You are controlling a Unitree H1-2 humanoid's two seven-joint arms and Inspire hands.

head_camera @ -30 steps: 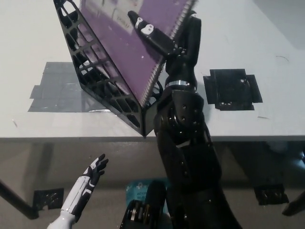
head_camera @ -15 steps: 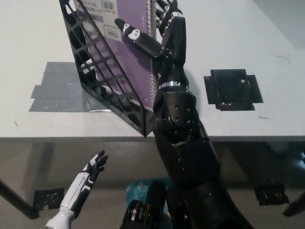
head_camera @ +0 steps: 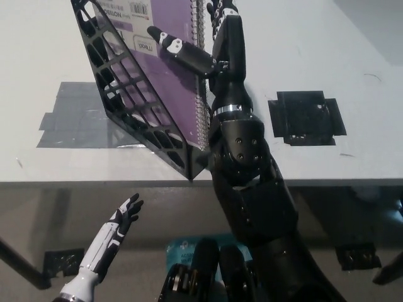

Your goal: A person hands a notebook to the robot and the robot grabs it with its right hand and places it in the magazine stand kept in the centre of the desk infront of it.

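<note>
Now the purple notebook [head_camera: 167, 69] sits inside the black magazine stand [head_camera: 129, 94]. It leans back against the stand's open grid wall. Its wire spiral runs down its right edge, and a white label with a bar code shows near its top. The top of the notebook goes out of the picture.

The black right hand [head_camera: 204, 44] is up at the notebook. One black and white finger lies flat across the purple cover, touching it. The other fingers [head_camera: 221, 11] reach up beside the wire spiral, close to the top of the picture. They are spread apart, and the hand does not look closed around the notebook. The black arm comes up from the bottom right and crosses the front edge of the desk [head_camera: 352, 63].

The stand is near the middle of the white desk, with its pointed corner close to the front edge. Under the stand is a patch of grey tape [head_camera: 69, 116]. To the right of the arm is a patch of black tape [head_camera: 305, 116].

The white left hand [head_camera: 119, 223] rests low at the bottom left, below the desk edge. Its fingers are spread, and it holds nothing.
</note>
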